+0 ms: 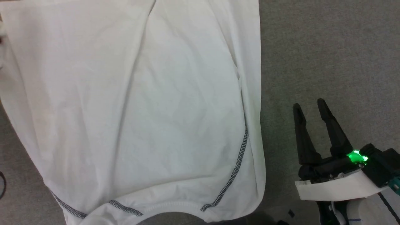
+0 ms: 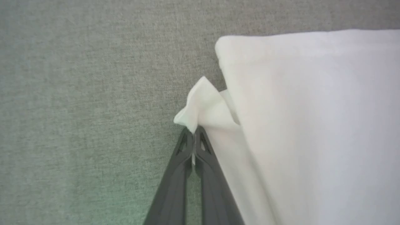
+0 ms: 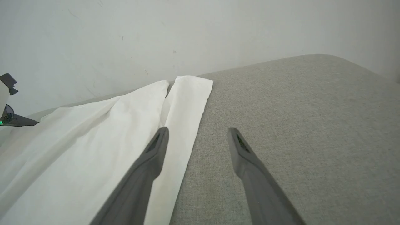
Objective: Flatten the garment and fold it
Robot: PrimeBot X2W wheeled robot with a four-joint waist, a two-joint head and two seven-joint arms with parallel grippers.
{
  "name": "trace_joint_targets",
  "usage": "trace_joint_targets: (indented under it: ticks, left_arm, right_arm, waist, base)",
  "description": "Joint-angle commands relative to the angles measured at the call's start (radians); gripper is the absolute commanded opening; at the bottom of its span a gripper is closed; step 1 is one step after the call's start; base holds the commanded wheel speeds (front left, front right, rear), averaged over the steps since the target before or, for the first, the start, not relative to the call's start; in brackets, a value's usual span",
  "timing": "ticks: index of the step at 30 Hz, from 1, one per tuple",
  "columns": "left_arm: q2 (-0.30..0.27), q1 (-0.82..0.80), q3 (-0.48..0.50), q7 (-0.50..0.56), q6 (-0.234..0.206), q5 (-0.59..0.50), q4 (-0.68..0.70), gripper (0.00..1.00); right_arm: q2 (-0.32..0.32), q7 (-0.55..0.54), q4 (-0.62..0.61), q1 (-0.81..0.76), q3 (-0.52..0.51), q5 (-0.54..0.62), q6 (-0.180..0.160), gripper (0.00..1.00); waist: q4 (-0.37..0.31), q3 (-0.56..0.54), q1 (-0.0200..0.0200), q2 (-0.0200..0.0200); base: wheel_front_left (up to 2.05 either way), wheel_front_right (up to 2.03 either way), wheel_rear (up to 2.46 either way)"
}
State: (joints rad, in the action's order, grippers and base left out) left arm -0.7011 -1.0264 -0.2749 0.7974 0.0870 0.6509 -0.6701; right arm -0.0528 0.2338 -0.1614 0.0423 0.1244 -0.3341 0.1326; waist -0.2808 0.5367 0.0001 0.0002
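The garment (image 1: pixel 140 109), a white T-shirt with grey zigzag stitching, lies spread on the grey fabric surface with its neckline at the bottom of the head view. In the left wrist view my left gripper (image 2: pixel 193 132) is shut on a pinched corner of the garment (image 2: pixel 203 103), and the cloth bunches just above the tips. My right gripper (image 1: pixel 309 107) is open and empty, hovering over the bare surface to the right of the shirt's edge. In the right wrist view, the right gripper (image 3: pixel 197 132) has its left finger over the garment's (image 3: pixel 93 140) folded side strip.
The grey upholstered surface (image 1: pixel 328 56) extends to the right of the shirt and ends at a rounded far edge (image 3: pixel 312 57) in front of a pale wall (image 3: pixel 187 31). Part of my other arm (image 3: pixel 9 115) shows at the far left.
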Motion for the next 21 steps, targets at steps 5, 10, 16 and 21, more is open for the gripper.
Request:
trace_joint_targets:
  ticks: [5,10,16,21]
  left_arm:
    - [0.05,0.097,-0.03,-0.168,-0.032,-0.053,-0.007,0.0]
    - [0.089,0.095,-0.021,-0.416,-0.107,-0.117,0.014,0.0]
    - [0.171,0.131,-0.032,-0.601,-0.143,-0.139,0.077,0.0]
    - [0.256,0.212,-0.093,-0.637,-0.142,-0.147,0.196,0.0]
  right_arm:
    - [0.003,0.003,0.014,0.005,-0.02,-0.003,-0.002,1.0]
    - [0.003,-0.009,0.019,-0.025,-0.054,0.002,-0.002,1.0]
    - [0.003,-0.039,-0.002,-0.072,-0.103,0.016,-0.002,1.0]
    - [0.003,-0.067,-0.023,-0.111,-0.141,0.021,-0.002,1.0]
  waist:
    - [0.031,-0.091,-0.0001,-0.0002]
    - [0.074,-0.185,-0.0001,-0.0002]
    - [0.128,-0.292,-0.0001,-0.0002]
    - [0.162,-0.362,-0.0001,-0.0002]
  base:
    - [0.0,0.0,0.0]
    - [0.0,0.0,0.0]
    - [0.0,0.0,0.0]
    - [0.0,0.0,0.0]
